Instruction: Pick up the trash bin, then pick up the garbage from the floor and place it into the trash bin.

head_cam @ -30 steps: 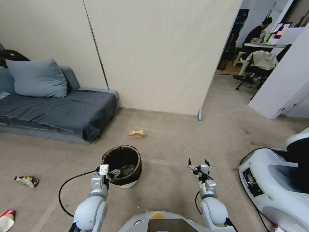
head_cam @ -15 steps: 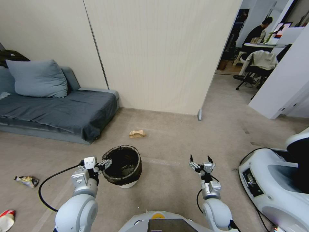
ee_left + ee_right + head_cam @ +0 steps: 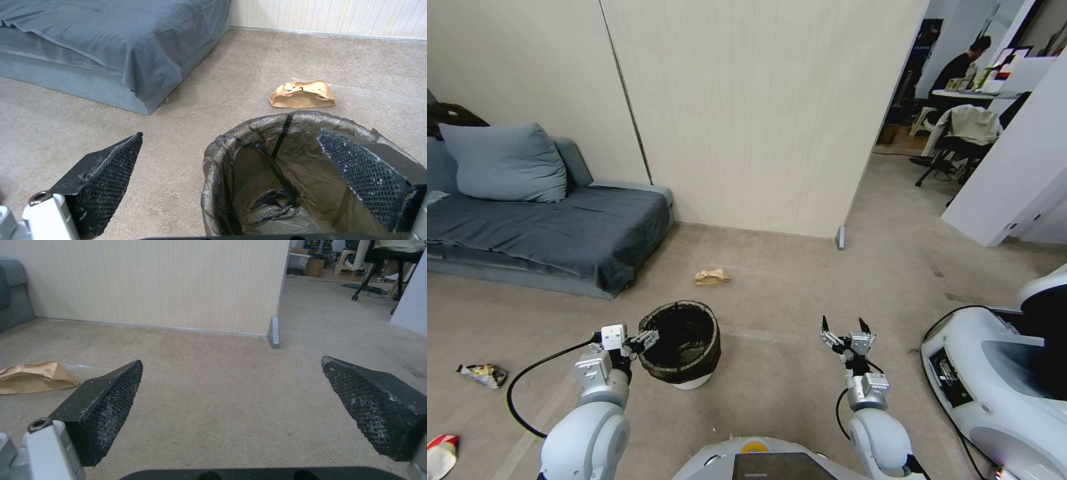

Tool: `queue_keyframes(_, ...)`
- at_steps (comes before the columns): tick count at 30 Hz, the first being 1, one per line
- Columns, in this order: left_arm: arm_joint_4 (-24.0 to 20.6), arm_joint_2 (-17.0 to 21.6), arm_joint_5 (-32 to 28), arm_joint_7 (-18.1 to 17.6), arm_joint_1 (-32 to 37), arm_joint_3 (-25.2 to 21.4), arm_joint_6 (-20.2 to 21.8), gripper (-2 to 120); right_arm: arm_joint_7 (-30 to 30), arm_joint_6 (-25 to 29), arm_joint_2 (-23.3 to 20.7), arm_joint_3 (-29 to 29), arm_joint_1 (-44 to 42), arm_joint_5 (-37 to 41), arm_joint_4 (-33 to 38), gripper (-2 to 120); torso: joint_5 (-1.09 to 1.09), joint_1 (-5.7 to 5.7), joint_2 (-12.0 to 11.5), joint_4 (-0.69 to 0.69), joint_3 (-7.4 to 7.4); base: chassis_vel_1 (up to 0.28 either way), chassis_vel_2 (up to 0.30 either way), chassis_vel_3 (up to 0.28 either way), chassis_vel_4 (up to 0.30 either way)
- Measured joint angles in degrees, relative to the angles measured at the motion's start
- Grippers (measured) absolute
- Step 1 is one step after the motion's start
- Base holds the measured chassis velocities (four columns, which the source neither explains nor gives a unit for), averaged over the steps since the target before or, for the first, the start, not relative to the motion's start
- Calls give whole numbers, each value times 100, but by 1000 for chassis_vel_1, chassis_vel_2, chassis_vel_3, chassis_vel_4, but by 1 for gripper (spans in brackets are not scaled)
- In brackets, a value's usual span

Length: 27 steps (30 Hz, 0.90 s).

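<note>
Just bag-lined trash bin [image 3: 680,343], upright

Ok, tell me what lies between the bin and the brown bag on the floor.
Nothing: bare carpet between the bin and the brown bag, as the left wrist view shows.

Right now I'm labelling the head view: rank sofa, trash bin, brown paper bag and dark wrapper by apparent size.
1. sofa
2. trash bin
3. dark wrapper and brown paper bag look alike, so unranked.

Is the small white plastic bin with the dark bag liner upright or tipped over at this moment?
Upright. The white bag-lined bin stands on its base on the carpet, mouth facing up; the left wrist view looks down into it.
</note>
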Motion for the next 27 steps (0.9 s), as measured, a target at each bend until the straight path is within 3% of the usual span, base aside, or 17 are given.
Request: queue_keyframes(27, 11, -1, 13, 7, 0, 5, -4, 100, -14, 44, -13, -119, 6, -112, -256, 100, 0, 0, 0, 0, 0, 0, 0, 0, 0)
